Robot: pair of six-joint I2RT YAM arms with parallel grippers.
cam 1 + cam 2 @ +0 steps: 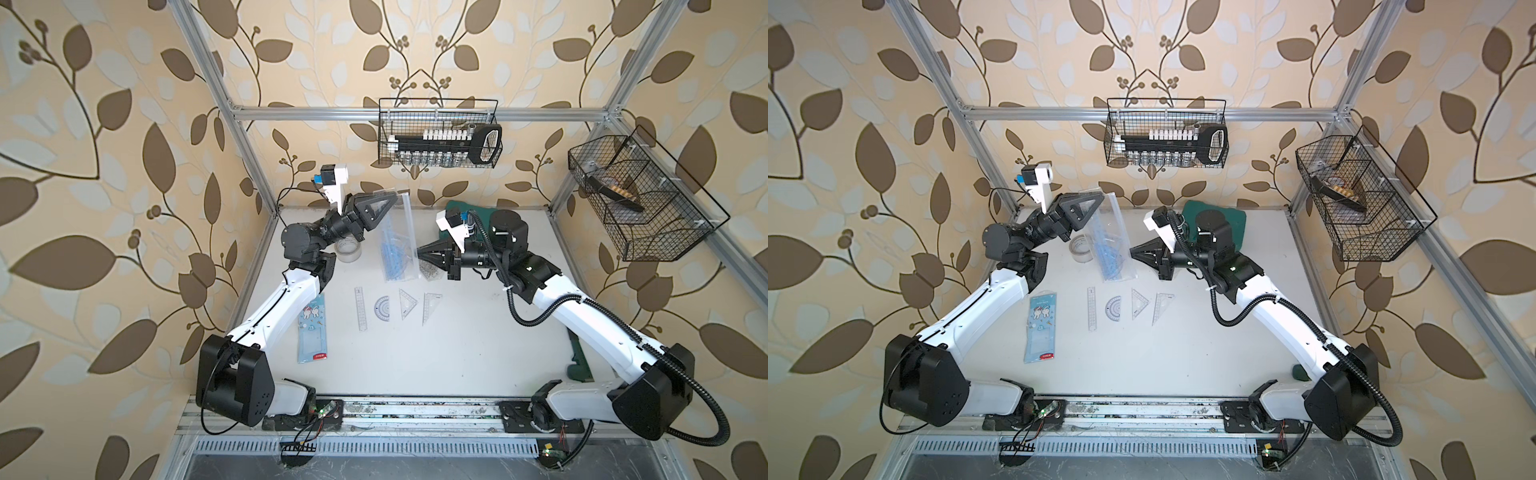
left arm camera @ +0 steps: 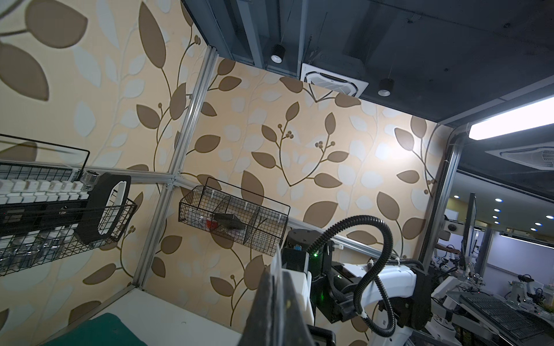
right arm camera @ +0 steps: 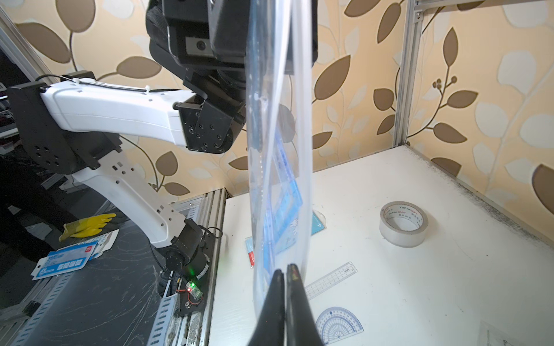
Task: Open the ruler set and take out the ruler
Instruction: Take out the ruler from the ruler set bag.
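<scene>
We see the left gripper (image 1: 394, 198) closed on the top end of the clear ruler-set bag (image 1: 400, 232), holding it up off the desk (image 1: 457, 353) near the back wall. The right gripper (image 1: 419, 250) is pinched shut on the bag's side edge lower down. The blue rulers (image 1: 392, 257) sit in the bag's lower part. On the desk in front lie a clear straight ruler (image 1: 361, 308), a protractor (image 1: 382, 308) and two set squares (image 1: 406, 303) in a row. A tape roll (image 1: 348, 250) sits beside the left arm.
</scene>
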